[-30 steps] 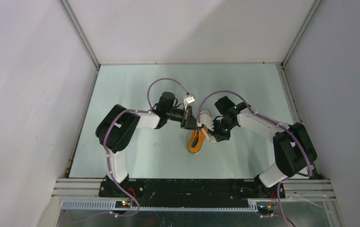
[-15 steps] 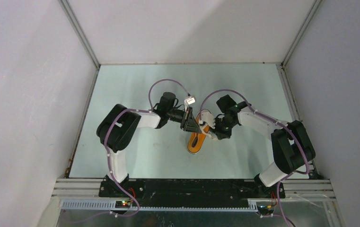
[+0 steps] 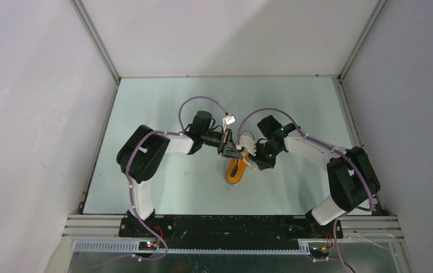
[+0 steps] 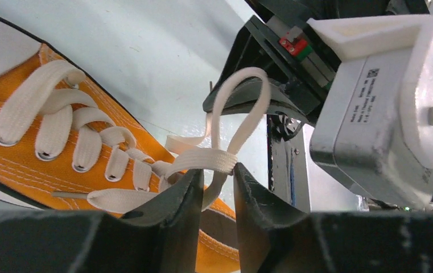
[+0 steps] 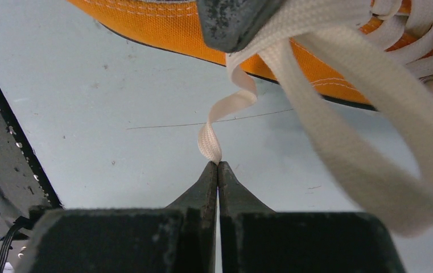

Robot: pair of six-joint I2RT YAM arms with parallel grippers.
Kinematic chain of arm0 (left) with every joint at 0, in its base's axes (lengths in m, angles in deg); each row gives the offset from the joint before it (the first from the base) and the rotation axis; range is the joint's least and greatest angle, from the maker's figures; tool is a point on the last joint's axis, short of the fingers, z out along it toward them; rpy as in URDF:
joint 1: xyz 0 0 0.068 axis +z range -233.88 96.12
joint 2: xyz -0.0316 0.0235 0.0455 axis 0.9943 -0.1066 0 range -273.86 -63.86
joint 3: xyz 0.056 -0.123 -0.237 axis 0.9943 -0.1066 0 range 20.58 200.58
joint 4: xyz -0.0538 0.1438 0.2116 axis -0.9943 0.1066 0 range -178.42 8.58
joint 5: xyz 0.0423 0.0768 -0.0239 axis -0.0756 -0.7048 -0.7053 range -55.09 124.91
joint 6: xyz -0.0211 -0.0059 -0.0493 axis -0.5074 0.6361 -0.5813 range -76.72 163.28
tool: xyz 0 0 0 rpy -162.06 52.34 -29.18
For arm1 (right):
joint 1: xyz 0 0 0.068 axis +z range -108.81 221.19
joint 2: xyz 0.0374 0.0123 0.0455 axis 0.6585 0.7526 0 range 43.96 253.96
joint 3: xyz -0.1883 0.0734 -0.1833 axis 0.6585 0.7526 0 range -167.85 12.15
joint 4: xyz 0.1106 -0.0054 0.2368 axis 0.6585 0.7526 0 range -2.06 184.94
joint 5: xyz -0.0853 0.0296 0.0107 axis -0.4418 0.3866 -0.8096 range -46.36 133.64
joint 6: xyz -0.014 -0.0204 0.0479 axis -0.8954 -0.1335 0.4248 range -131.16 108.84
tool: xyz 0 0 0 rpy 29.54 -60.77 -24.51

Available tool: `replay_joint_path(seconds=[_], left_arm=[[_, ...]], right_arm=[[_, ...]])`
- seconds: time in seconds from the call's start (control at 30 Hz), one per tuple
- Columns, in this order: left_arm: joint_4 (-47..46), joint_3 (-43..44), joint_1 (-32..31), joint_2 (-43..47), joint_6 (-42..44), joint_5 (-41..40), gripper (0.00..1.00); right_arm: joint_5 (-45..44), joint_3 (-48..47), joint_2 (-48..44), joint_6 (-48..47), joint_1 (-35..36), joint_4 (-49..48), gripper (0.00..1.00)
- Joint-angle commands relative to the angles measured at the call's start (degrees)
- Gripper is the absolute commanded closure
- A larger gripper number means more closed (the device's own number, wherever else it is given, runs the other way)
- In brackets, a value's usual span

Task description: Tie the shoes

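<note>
Sneaker: The orange sneaker (image 3: 235,172) lies near the middle of the pale worktop (image 3: 163,108). Your two arms meet right over its middle.
Left fingers: Your left fingers (image 4: 198,185) stand a little apart, with a thin gap between them.
Lace loop: A white lace loop (image 4: 221,114) stands up just past your left fingertips. Its foot drops into the gap between them. A flat band of lace is wrapped round the foot there.
Crossed laces: The crossed laces (image 4: 89,142) run in rows over the orange top of the sneaker. In your left wrist view they lie to the left of the fingertips.
Right fingers: Your right fingers (image 5: 218,173) are pressed tight together. They pinch only the very tip of the lace end (image 5: 209,142).
Lace end: It curls up from your right fingertips toward the side of the sneaker.
Sneaker and right fingers: The orange side runs across the top of your right wrist view. It is past the fingertips and does not touch them.
</note>
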Motion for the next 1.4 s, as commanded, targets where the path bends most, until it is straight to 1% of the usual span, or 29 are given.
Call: replay_joint_path(seconds=[0.0,0.03,0.07,0.1,0.23,0.3,0.33,0.37,0.4,0.43,0.47,0.5,0.57,0.67,0.73,0.77,0.93,1.03,1.1,1.13,1.17,1.2,1.23,1.27,1.3,1.33,1.37], left_arm=[[0.61,1.87,0.3,-0.92,0.65,-4.35,0.74],[0.56,1.78,0.37,-0.96,0.72,-4.53,0.8],[0.56,1.72,0.42,-0.94,0.83,-4.61,0.83],[0.53,1.61,0.57,-0.87,0.85,-4.94,0.87],[-0.36,1.29,1.08,-0.79,0.29,-5.17,0.98],[-1.65,1.15,1.42,-1.0,-0.84,-4.29,1.0],[-3.4,0.99,1.66,-1.17,-1.57,-3.28,1.0],[-4.89,0.97,1.82,-1.46,-2.91,-2.63,1.0],[-5.49,0.96,2.11,-1.58,-3.53,-1.09,1.0],[-6.01,1.01,2.22,-1.93,-4.44,0.05,1.0],[-6.97,1.22,2.47,-2.08,-4.87,2.02,1.0],[-7.38,1.35,2.57,-2.43,-5.52,2.97,1.0],[-8.86,1.6,2.81,-3.01,-6.79,5.32,1.0],[-12.07,1.44,2.81,-3.67,-10.36,6.89,1.0],[-14.0,1.43,2.77,-3.96,-12.1,7.42,1.0],[-14.2,1.46,2.81,-3.93,-12.26,7.6,1.0],[-12.08,2.28,2.85,-3.01,-11.9,9.41,1.0],[-7.88,3.39,2.85,-2.75,-9.95,9.8,1.0],[-2.54,4.48,2.85,-2.63,-6.49,9.58,1.0],[2.25,4.92,2.85,-2.54,-3.18,9.47,1.0],[4.94,5.95,2.85,-2.43,-1.29,9.1,1.0],[11.85,6.58,2.85,-2.27,3.62,8.97,1.0],[15.49,8.21,2.85,-2.25,6.41,8.71,1.0],[23.21,9.2,2.85,-2.21,12.79,8.64,1.0],[27.55,10.95,2.85,-2.26,15.66,8.52,1.0],[33.61,11.8,2.85,-2.45,20.42,8.5,1.0],[35.95,13.14,2.85,-2.6,24.05,8.51,1.0]], right_arm=[[1.35,0.06,-2.06,1.64,-0.09,-0.69,1.0],[1.37,0.07,-2.2,1.67,-0.1,-0.6,1.0],[1.41,0.05,-2.3,1.75,-0.16,-0.51,1.0],[1.56,0.04,-2.34,1.76,-0.23,-0.42,1.0],[1.87,0.06,-2.68,1.94,-0.42,-0.26,1.0],[2.12,-0.05,-2.84,2.09,-0.67,-0.28,1.0],[2.32,-0.18,-2.88,2.07,-0.75,0.23,0.98],[3.03,-1.05,-2.94,1.92,-1.3,1.74,0.92],[4.4,-2.5,-3.21,1.11,-2.56,2.64,0.88],[5.57,-3.38,-3.37,0.6,-3.55,3.7,0.82],[8.02,-4.31,-3.78,-0.74,-6.13,5.82,0.78],[9.22,-6.45,-3.92,-1.59,-7.26,8.02,0.72],[10.58,-8.91,-4.27,-5.01,-9.82,8.75,0.66],[9.44,-9.47,-5.16,-9.78,-10.48,4.62,0.62],[9.39,-9.53,-5.08,-11.08,-9.86,0.12,0.6],[9.38,-9.54,-4.86,-12.6,-9.52,-2.57,0.59],[10.41,-9.52,-3.98,-21.11,-6.02,-7.5,0.54],[10.84,-9.53,-3.17,-26.06,-4.51,-10.05,0.49],[11.19,-9.54,-2.86,-28.35,-3.87,-10.92,0.47],[11.29,-9.54,-2.68,-29.02,-3.58,-11.06,0.46],[11.47,-9.47,-2.62,-30.89,-3.0,-10.84,0.46],[11.56,-9.51,-2.67,-31.96,-2.71,-9.77,0.45],[11.52,-9.53,-2.62,-34.35,-2.05,-9.05,0.45],[11.32,-9.54,-2.38,-36.42,-1.75,-7.89,0.45],[10.85,-9.54,-2.21,-37.19,-1.05,-7.41,0.45],[10.63,-9.5,-1.69,-38.42,-0.72,-6.78,0.46],[10.23,-9.53,-1.47,-39.02,-0.2,-6.46,0.46]])
